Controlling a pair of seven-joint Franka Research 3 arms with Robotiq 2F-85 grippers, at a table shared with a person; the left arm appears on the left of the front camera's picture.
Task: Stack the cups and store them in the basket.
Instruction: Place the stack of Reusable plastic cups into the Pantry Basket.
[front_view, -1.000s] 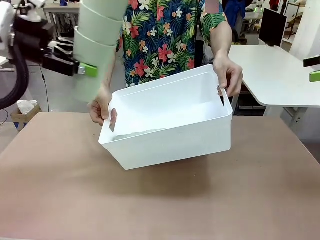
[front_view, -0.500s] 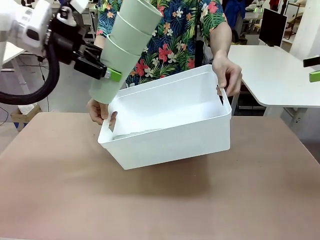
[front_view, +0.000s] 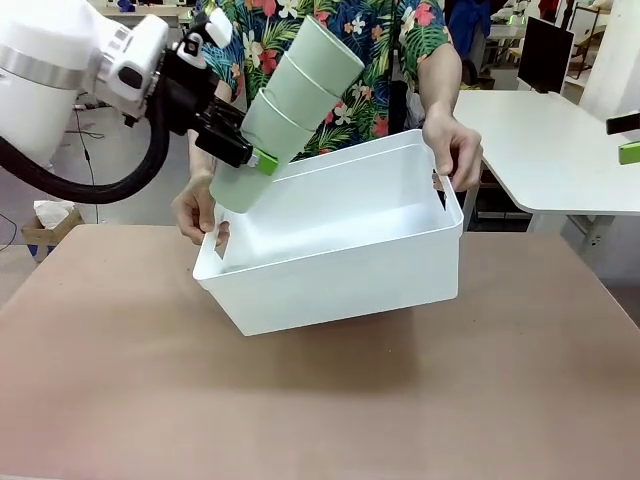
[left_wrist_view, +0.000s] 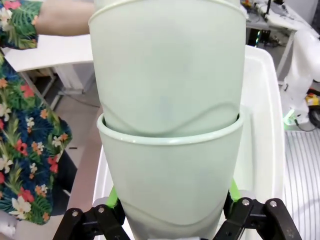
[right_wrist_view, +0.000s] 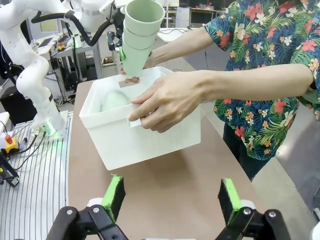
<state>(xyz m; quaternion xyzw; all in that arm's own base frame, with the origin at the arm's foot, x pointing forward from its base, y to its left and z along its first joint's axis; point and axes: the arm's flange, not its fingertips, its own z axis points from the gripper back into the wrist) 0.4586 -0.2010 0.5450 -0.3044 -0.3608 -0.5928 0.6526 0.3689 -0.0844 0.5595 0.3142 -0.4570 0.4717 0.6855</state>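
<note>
Front view: left pincer (front_view: 258, 160) clamps the nested cups (front_view: 285, 105), long axis tilted, base just over the basket (front_view: 330, 265) rim by the person's hand (front_view: 197, 212); right pincer (right_wrist_view: 170, 200) gapes empty.

Robotics lab: white arm (right_wrist_view: 30, 65) bolted to a slotted baseplate (right_wrist_view: 35, 170), loose cabling, monitor (front_view: 545, 52) on neighbouring white desk (front_view: 540, 140).

Left claw (front_view: 257, 160) swung cup stack (front_view: 285, 105) rightward, tilted, over basket (front_view: 340, 270) corner.
</note>
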